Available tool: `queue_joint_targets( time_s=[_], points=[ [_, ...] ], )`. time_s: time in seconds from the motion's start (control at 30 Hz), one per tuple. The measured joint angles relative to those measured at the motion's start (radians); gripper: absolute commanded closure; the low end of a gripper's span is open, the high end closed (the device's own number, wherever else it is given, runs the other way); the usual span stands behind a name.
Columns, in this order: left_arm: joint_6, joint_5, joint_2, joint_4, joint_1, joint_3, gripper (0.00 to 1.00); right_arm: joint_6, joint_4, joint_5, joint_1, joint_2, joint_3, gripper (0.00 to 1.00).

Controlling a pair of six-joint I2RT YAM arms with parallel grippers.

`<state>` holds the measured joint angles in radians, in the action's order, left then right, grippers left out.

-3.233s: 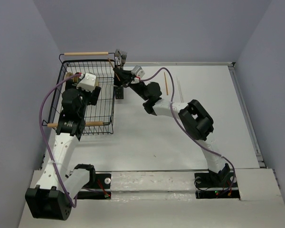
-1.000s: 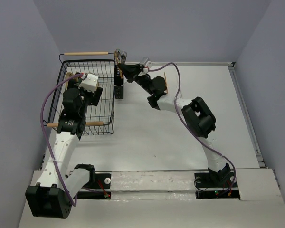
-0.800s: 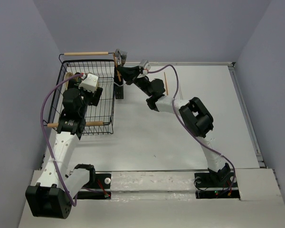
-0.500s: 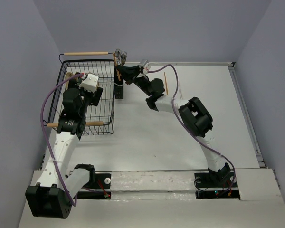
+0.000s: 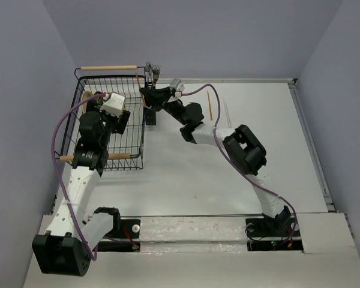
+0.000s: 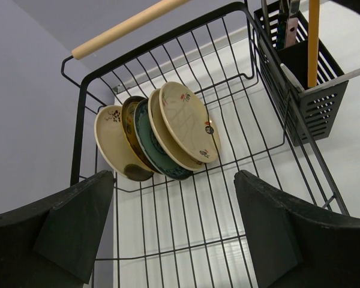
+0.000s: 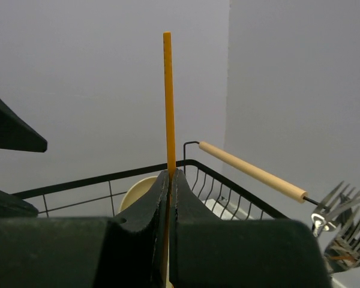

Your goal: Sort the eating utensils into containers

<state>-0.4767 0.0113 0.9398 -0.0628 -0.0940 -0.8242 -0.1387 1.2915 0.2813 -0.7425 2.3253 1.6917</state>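
My right gripper [image 7: 170,177] is shut on a thin orange chopstick [image 7: 167,102] that stands upright between its jaws. In the top view this gripper [image 5: 149,95] hovers beside the rack's right wall, over a small black slotted container [image 5: 150,117]. That container [image 6: 306,84] holds no other orange chopstick. Silver forks [image 5: 153,70] stand in a second container behind it; their tines [image 7: 342,207] show at the right wrist view's edge. Two more chopsticks [image 5: 209,105] lie on the table. My left gripper [image 6: 174,186] hangs open and empty inside the rack.
The black wire dish rack [image 5: 131,157] with wooden handles [image 5: 108,68] fills the far left. Several tan and green plates [image 6: 156,132] stand on edge in its back corner. A raised ledge [image 5: 312,138] bounds the white table on the right.
My right gripper has barely moved with the chopstick, and is still right above the containers. The left arm has not moved.
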Motion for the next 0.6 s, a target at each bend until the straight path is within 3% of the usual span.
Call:
queue_joint_targets(
  time_s=[0.6],
  points=[
    [-0.006, 0.0, 0.0, 0.0, 0.0, 0.011, 0.05, 0.038, -0.032, -0.026, -0.034, -0.039, -0.006, 1.0]
  ],
)
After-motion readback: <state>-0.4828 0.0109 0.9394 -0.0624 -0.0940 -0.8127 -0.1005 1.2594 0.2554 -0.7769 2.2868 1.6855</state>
